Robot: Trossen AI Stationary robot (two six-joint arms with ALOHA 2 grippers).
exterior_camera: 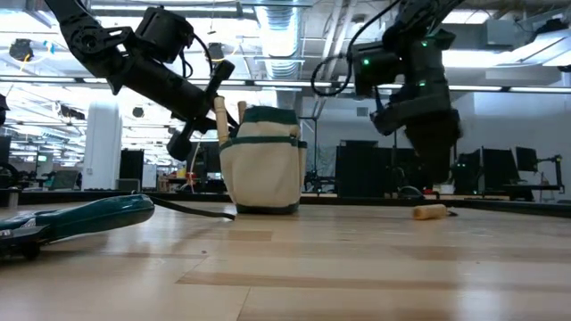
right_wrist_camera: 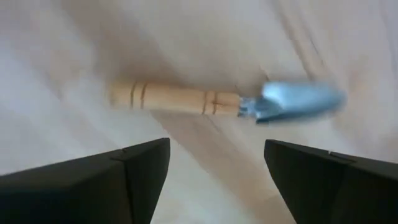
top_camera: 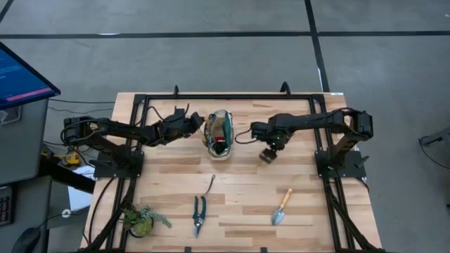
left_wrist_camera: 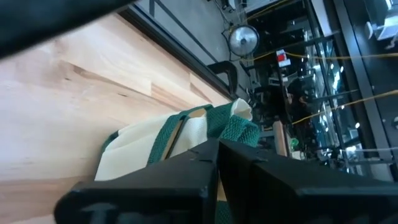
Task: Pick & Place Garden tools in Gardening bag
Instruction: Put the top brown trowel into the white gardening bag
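Note:
The cream gardening bag with green trim stands upright at the table's far middle. A wooden handle and a red piece show inside it. My left gripper is shut at the bag's left rim. My right gripper hangs open and empty to the right of the bag, pointing down above the table. A wooden-handled trowel lies flat on the table near the front edge and also shows in the high view. The pruning shears and their thin wrist cord also lie flat. My left gripper is shut at the bag's green-trimmed rim on the bag's left side, coming from the table's left and slanting down. The green strap bunches right at the fingertips; the fingers themselves hide the exact place of contact. The bag's base rests on the table.
A leafy green plant clump sits at the front left corner. Black frame rails run along the table's far and side edges. Bare wood lies between the bag and the tools in front.

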